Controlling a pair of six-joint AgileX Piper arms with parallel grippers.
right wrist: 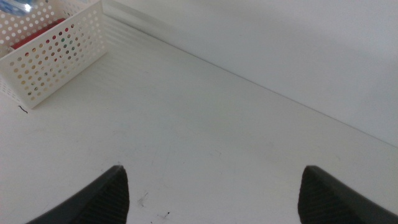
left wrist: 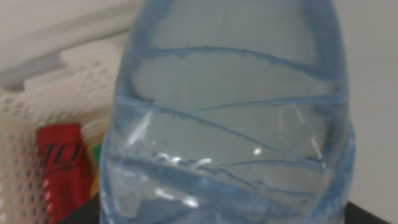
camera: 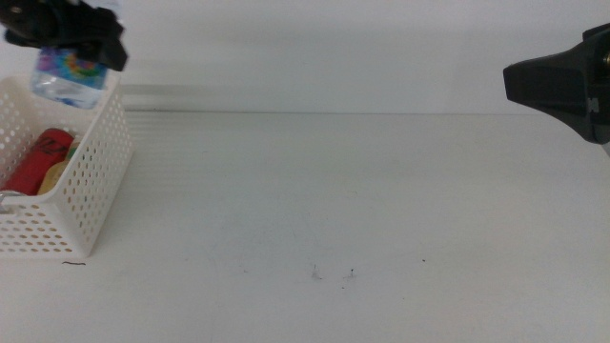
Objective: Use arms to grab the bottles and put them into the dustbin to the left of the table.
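One water bottle (camera: 69, 78), clear with a colourful label, hangs clamped in the left end effector (camera: 71, 33) above the far corner of the dustbin (camera: 91, 181), up at ten o'clock in our middle view; in the left wrist view its ribbed body (left wrist: 230, 124) fills nearly everything we see. Inside the dustbin lie the red soda can (camera: 43, 160) and, beside it, a bit of the yellow tea bottle (camera: 57, 173). The dustbin stands on the white counter (camera: 343, 200) at nine o'clock. The right end effector (right wrist: 214, 190) hovers at three o'clock, well apart from the dustbin, its jaws spread wide and holding nothing.
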